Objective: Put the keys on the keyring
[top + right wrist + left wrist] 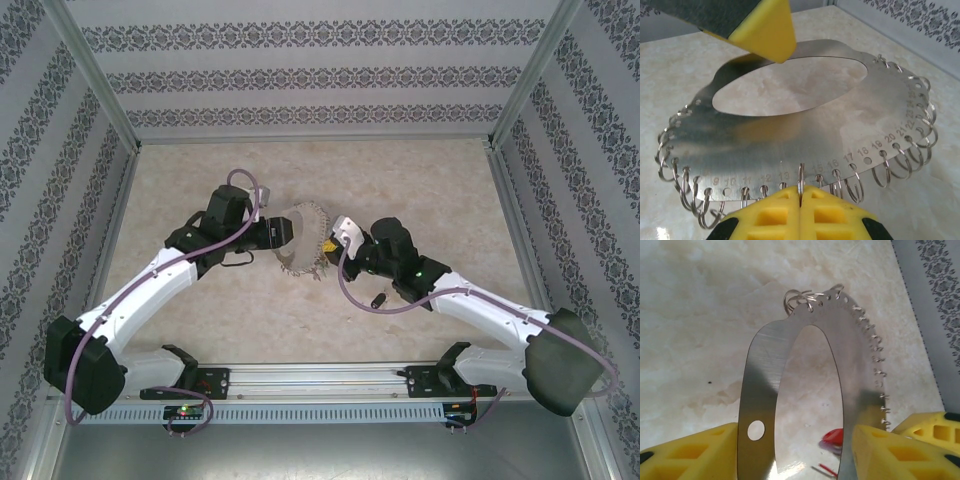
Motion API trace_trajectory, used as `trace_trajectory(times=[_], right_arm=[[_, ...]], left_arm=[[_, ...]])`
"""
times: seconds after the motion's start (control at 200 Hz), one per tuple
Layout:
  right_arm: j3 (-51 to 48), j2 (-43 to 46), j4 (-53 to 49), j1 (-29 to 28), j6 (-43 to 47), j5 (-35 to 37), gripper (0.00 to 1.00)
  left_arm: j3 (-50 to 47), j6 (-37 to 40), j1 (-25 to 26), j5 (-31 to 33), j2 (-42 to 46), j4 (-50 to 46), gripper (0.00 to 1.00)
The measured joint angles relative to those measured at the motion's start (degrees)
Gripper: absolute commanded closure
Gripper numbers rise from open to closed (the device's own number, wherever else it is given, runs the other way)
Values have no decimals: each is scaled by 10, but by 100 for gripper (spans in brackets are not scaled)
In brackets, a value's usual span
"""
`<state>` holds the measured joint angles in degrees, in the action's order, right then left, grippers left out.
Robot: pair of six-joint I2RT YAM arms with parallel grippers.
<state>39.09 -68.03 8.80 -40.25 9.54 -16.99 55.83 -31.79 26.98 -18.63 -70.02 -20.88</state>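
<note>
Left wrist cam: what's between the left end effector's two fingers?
The keyring plate stands there, per the left wrist view; the red key shows through its oval opening.

Flat silvery keyring (pixel 840 125) with a numbered, wire-looped edge; red-headed key (pixel 834 436) lies beneath its opening.

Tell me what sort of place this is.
Probably a robot test cell in a lab: a marble-look tabletop boxed in by patterned wall panels on metal frame posts, with the left arm and right arm bolted to a rail at its near edge.
</note>
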Motion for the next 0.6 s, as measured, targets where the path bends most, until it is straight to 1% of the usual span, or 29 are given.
trace_trajectory(times=[0.035,0.175,0.21,0.22,0.235,0.255,0.425,0.525,0.6], right_arm=[[6,-5,-9,0,0,-3,100],[31,-23,-37,0,5,-5,100],[39,-27,-48,0,9,-4,100],[42,-29,-52,0,9,-4,100],[46,-31,-58,0,10,-3,100],[52,-34,-66,0,12,-2,100],[98,-56,-126,0,31,0,100],[114,-60,-156,3,39,-9,100],[149,-80,-202,9,39,-27,100]], left_arm=[[-9,0,0,4,5,0,36],[-37,0,0,21,25,5,33],[-43,1,0,26,31,6,31],[-46,0,0,28,33,7,30],[-48,1,0,30,35,7,24],[-52,1,0,35,38,7,23],[-77,9,0,68,63,7,24],[-90,31,0,69,83,10,25],[-96,59,0,68,102,17,26]])
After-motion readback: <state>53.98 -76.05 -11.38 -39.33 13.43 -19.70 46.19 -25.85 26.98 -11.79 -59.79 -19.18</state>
